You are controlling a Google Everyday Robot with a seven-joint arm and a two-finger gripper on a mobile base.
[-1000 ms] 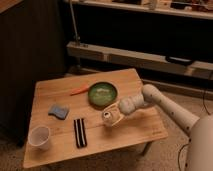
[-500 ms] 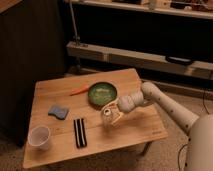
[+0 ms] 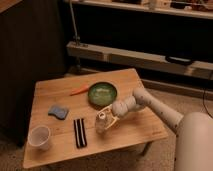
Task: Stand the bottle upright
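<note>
**Now gripping: bottle at the front of the table**

Right now your two-finger gripper [image 3: 107,118] sits low over the front-middle of the light wooden table [image 3: 55,92], reaching in from the right on its white arm [image 3: 155,107]. Its fingers are closed on the small clear plastic bottle [image 3: 101,123] with a white top, which you can see near the table's front edge, roughly upright with a slight lean; whether its base rests on the wood cannot be told.

Just behind the gripper you have a round green plate [image 3: 103,93], and an orange carrot-like stick [image 3: 79,90] lies touching or just beside the plate's left rim. To the bottle's left, a black-and-white striped flat bar [image 3: 79,132] lies lengthwise toward you. A blue sponge [image 3: 58,111] rests farther left, and a white paper cup [image 3: 39,137] stands upright at the front-left corner, well apart from the bottle.
</note>
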